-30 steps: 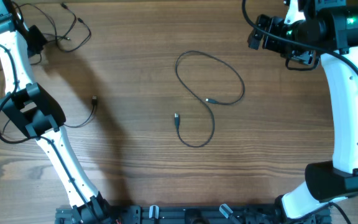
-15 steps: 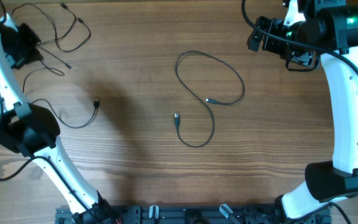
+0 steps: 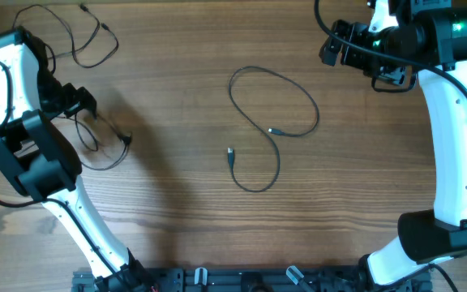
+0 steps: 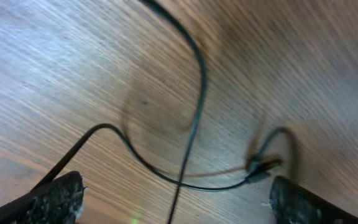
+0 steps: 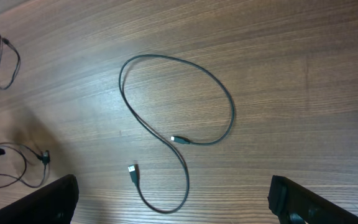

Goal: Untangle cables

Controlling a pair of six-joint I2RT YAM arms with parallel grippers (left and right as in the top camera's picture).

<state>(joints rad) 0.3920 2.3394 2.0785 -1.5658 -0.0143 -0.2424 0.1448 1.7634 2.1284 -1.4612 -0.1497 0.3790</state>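
Swung back inboard, my left gripper (image 3: 76,101) hovers over the tangled cord (image 4: 199,106), jaws wide and empty to straddle it; right gripper (image 3: 333,47) waits open, empty.

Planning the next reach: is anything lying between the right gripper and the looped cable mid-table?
Nothing: only bare table separates the right gripper from the looped cable, as seen in the overhead view.
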